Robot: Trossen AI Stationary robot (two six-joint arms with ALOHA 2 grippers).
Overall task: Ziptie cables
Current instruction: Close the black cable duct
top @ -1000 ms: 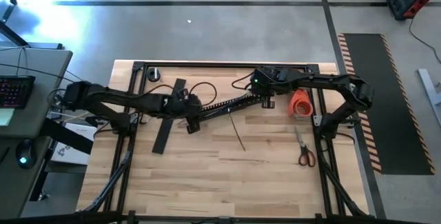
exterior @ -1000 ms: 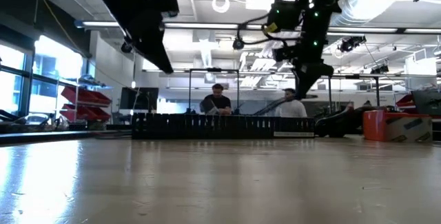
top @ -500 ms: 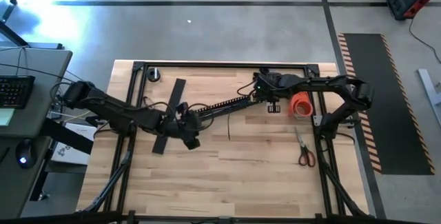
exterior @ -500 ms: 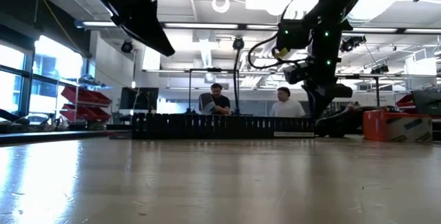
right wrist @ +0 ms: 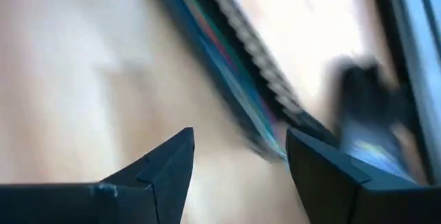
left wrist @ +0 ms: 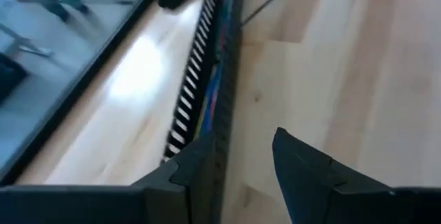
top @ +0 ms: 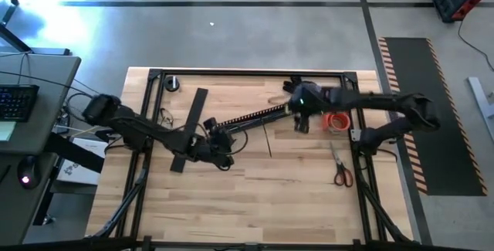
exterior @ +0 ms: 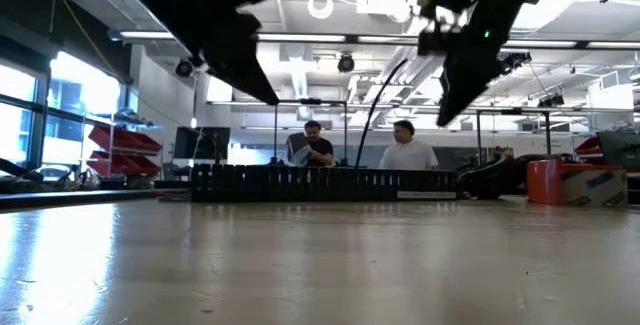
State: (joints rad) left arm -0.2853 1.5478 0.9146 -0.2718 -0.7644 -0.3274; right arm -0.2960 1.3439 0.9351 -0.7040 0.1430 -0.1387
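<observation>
While right pincer [right wrist: 238, 176], newly parted, lifts empty off black slotted channel [top: 251, 117]; left pincer [left wrist: 238, 162] hovers over channel, half-wide; thin dark ziptie [top: 267, 139] stands up from channel.

The scene is evenly and brightly lit from overhead. In the high view a strong glare patch is seen on the grey floor [top: 46, 4] at the upper left, while the wooden table [top: 255, 189] is shown crisply with only faint shadows. In the low view the arms are rendered as dark silhouettes against bright ceiling lights [exterior: 320, 5] and windows [exterior: 60, 95]; the near tabletop is soft. The right wrist view is heavily blurred, the left far less; a washed-out reflection lies beside the slotted channel [left wrist: 196, 93], and coloured streaks are smeared in the right wrist view.
</observation>
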